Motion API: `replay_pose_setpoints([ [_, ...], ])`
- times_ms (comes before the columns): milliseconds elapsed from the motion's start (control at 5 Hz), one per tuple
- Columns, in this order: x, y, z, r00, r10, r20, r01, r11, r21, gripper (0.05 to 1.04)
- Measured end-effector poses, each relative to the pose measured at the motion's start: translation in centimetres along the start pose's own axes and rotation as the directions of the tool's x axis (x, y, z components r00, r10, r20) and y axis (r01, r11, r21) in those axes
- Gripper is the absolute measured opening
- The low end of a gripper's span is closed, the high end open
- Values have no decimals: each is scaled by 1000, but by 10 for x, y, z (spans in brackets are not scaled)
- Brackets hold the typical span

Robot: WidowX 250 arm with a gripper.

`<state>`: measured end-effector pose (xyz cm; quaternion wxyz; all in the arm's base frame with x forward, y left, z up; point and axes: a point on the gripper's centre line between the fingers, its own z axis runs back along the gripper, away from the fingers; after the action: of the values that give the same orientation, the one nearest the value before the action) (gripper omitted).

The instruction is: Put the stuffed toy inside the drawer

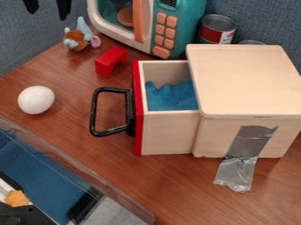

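Pincer (pixel 47 9) upper left; fingers (pixel 63 8) (black) well apart

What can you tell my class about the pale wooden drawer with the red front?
The pale wooden drawer is open-topped, with straight walls and a thin, flat red front panel. A black loop-shaped handle sticks out from that panel. The drawer sits upright, pulled partly out of the pale wooden cabinet, which hides its rear. Crumpled blue, cloth-like material lies inside.
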<state>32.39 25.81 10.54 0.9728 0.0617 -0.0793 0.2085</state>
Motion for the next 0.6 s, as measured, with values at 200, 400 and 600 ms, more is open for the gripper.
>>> replay_pose_setpoints([
  [200, -5, -1, -17, 999, -2, -44, 2, 1000, -8, 1000],
  [400, -1, -9, -36, 997, -52, -50, 51, 999, -3, 1000],
  [600, 11, -19, -53, 994, -111, 5, 111, 994, 12, 1000],
])
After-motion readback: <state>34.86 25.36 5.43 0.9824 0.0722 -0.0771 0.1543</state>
